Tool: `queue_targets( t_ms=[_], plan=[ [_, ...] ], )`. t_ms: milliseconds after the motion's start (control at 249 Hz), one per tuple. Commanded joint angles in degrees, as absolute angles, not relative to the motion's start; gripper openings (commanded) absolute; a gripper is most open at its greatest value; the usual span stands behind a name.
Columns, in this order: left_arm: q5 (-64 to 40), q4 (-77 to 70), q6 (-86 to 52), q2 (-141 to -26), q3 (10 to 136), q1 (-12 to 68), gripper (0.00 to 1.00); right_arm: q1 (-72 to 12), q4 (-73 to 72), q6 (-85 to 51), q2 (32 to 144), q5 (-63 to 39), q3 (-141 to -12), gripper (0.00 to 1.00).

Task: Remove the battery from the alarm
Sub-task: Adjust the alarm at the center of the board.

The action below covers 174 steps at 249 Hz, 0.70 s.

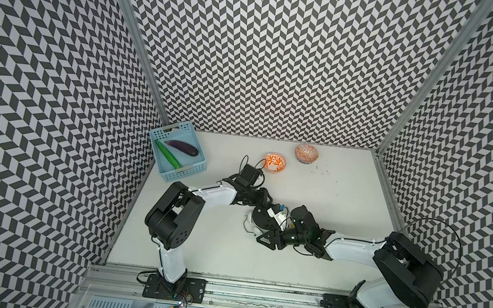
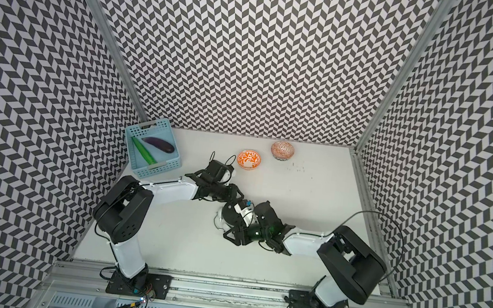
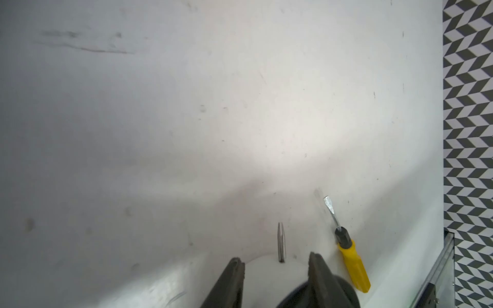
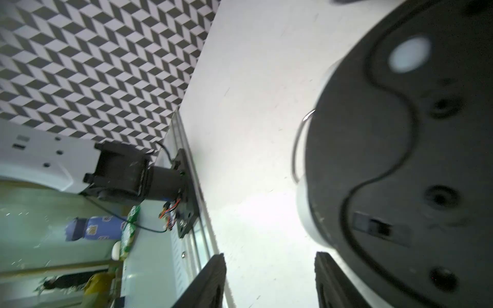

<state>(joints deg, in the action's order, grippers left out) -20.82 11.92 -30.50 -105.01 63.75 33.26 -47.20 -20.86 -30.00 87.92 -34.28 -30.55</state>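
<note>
white table (image 1: 321, 264), blue basket (image 1: 187, 171), orange bowl (image 1: 274, 163), reddish bowl (image 1: 307, 154), alarm (image 4: 386, 146), yellow screwdriver (image 3: 352, 264)

Basket (image 1: 188, 171), orange bowl (image 1: 274, 163), screwdriver (image 3: 350, 257) (yellow-handled).

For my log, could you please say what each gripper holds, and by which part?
The right gripper, open beside the alarm, holds nothing. The left gripper straddles its white body; a grip cannot be told.

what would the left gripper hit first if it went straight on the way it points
Likely the alarm clock: its white rim sits between the left gripper's fingers. Past it only bare table shows; the yellow screwdriver lies off to one side.
</note>
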Motion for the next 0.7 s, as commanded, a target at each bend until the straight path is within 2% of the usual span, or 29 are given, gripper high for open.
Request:
queue_targets(
  t_ms=[0,72,152,269,349,461,593,693],
  plan=[
    [-19.0,16.5,-27.3,-105.0,67.7,32.8,0.48,-47.2,-23.5,-32.0,85.7,-33.5,-29.7,0.58],
    [-14.8,18.7,-26.7,-102.4,68.3,32.4,0.55,-47.0,-18.7,-29.8,81.6,-29.9,-30.5,0.6],
    [-10.1,19.4,-27.8,-96.3,65.8,31.3,0.69,-45.0,-11.5,-26.5,76.6,-25.7,-32.6,0.64],
    [-4.2,21.1,-31.0,-85.9,60.3,29.9,0.76,-38.6,-4.5,-22.7,72.5,-24.0,-35.1,0.65],
    [-4.9,21.1,-33.1,-79.7,55.5,30.1,0.76,-34.4,-3.1,-21.4,72.8,-24.0,-36.1,0.64],
    [-12.1,16.7,-40.2,-74.5,47.1,31.9,0.71,-30.2,0.0,-18.8,78.1,-26.8,-39.6,0.6],
    [-15.6,7.0,-50.6,-72.9,38.6,36.3,0.65,-29.7,-0.7,-19.5,83.8,-29.7,-42.2,0.56],
    [-15.4,3.8,-52.6,-74.6,36.9,37.9,0.63,-29.7,-2.2,-21.2,85.9,-30.3,-42.0,0.54]
  ],
)
